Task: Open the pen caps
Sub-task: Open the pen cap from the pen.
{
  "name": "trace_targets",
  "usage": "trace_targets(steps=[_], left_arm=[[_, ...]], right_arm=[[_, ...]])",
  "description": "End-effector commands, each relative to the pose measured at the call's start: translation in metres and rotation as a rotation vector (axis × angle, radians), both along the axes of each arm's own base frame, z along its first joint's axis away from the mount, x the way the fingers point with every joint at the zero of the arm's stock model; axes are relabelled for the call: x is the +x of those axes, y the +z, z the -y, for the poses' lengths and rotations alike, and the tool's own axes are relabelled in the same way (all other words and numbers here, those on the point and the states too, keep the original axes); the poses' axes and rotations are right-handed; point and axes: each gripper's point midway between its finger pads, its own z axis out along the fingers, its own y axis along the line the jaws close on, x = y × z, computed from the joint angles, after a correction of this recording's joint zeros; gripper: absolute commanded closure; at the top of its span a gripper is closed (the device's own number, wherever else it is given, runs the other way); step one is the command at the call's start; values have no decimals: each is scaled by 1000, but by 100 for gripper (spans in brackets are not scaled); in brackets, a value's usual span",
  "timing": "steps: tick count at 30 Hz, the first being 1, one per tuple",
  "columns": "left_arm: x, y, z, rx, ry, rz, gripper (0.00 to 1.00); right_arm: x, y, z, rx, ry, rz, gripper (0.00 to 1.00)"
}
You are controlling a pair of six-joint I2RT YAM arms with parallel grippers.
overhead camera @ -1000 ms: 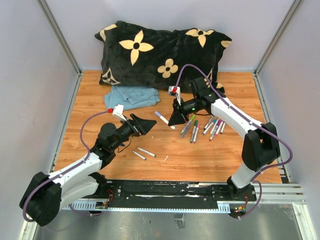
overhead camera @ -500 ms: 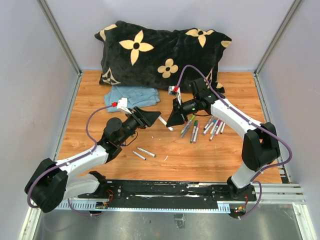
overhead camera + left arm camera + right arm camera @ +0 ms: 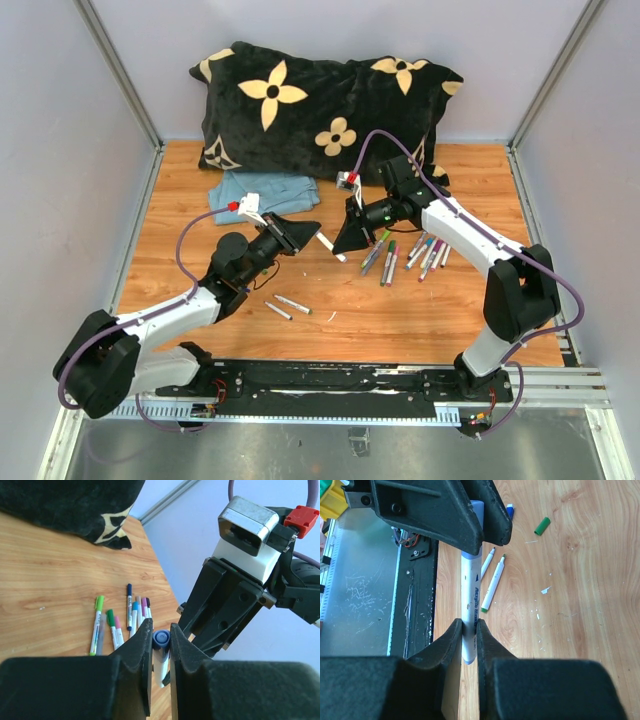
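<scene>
Mid-table, the two arms meet over a single pen: the left gripper [image 3: 316, 231] is clamped on its blue cap [image 3: 161, 639], while the right gripper [image 3: 469, 630] pinches the white barrel [image 3: 470, 592] — the pen spanning the gap between them. Just right of them, a row of capped pens [image 3: 410, 255] lies on the wooden table [image 3: 400, 320]. Two uncapped pens [image 3: 285, 305] rest nearer the left arm, with a loose green cap [image 3: 542, 526] close by. A flowered black pillow [image 3: 320, 100] and a blue cloth [image 3: 262, 192] sit at the far side.

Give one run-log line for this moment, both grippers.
left gripper: shut on blue cap | right gripper: shut on pen barrel | cap: on
</scene>
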Motion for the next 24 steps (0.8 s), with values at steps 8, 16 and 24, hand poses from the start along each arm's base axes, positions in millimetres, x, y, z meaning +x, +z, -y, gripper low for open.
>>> trace_targets(steps=[8,16,24], left_arm=[[-19,24,8,-39,-81,68,100],[-25,27,9,-44,-95,77,100],[-23,30,6,-37,-75,104,100]], right_arm=[[-23,11,-8,53,36,13,55],[-33,11,-18,33,53,31,47],[-37,12,-18,38,52,10,96]])
